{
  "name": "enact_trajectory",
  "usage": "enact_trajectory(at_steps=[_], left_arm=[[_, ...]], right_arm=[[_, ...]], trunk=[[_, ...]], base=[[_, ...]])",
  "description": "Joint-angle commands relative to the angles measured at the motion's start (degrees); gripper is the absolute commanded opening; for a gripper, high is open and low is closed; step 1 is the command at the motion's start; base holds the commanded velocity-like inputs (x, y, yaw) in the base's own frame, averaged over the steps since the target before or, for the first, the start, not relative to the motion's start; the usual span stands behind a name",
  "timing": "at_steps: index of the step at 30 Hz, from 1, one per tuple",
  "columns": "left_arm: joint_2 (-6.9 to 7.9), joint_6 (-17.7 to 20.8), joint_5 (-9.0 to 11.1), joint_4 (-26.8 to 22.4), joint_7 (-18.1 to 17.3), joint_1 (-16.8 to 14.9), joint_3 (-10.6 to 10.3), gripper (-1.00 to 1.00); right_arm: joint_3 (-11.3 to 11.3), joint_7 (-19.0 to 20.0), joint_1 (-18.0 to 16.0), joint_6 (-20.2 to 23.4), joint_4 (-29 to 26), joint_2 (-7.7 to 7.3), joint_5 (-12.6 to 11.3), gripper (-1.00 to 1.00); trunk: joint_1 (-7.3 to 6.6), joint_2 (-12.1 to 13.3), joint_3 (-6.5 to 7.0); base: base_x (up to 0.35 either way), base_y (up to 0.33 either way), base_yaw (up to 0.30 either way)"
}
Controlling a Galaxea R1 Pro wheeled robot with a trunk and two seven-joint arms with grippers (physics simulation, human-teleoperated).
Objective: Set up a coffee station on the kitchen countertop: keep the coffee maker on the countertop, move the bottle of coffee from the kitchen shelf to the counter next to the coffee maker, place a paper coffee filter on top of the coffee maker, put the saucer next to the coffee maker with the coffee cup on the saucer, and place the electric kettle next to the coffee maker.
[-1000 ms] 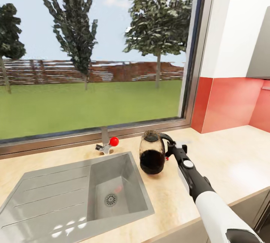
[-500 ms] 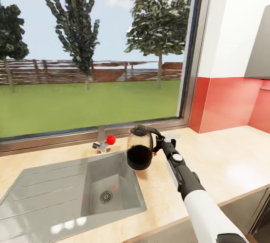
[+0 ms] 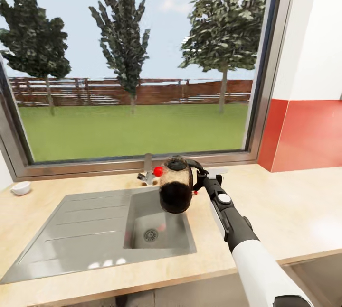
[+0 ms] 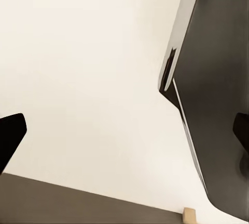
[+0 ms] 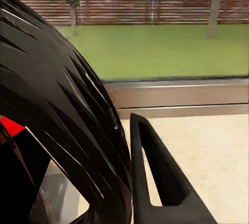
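The electric kettle [image 3: 175, 190] is seen in the head view held up in the air by its black handle [image 3: 196, 170], which is pinched by the right pincer [image 3: 198, 184] at the end of the extended right arm [image 3: 237, 231]. The kettle lies on the sink side of the pincer, with the handle turned towards the pincer and the dark round body turned away from it. The body is tilted, and it hangs over the right edge of the steel sink [image 3: 95, 231], in front of the tap [image 3: 148, 170] with its red knob [image 3: 157, 171]. In the right wrist view the curved black handle of the kettle [image 5: 57, 115] is shown very close, just beside one dark finger [image 5: 161, 182] of the pincer, and the window sill [image 5: 176, 96] and the green lawn are seen behind them. A small white cup [image 3: 21, 187] is set on the beige counter [image 3: 294, 207] at the far left, well apart from the kettle, near the window frame. In the left wrist view two dark tips of the left pincer [image 4: 124, 135] are seen at opposite edges of the picture, spread wide with nothing between them, in front of a pale surface and a dark panel [image 4: 212, 89].
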Motion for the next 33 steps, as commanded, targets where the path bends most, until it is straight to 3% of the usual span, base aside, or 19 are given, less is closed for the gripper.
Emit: enact_trajectory(at_steps=[1,20,33], left_arm=[[-0.01,0.16,0.46,-0.05,0.12,0.02,-0.48,1.00],[0.07,-0.08,0.67,-0.05,0.12,0.02,-0.40,1.00],[-0.07,-0.10,0.75,-0.13,0.12,0.02,-0.57,1.00]], right_arm=[[-0.12,-0.18,-0.01,0.03,-0.03,0.06,0.62,-1.00],[-0.05,-0.18,-0.01,0.06,0.23,0.14,0.60,-1.00],[-0.05,-0.18,-0.01,0.07,0.24,0.13,0.60,-1.00]], trunk=[[0.02,-0.03,0.04],[0.02,-0.03,0.80],[0.02,-0.03,1.46]], base=[[-0.017,0.000,0.275],[-0.004,0.000,0.270],[-0.292,0.076,0.247]])
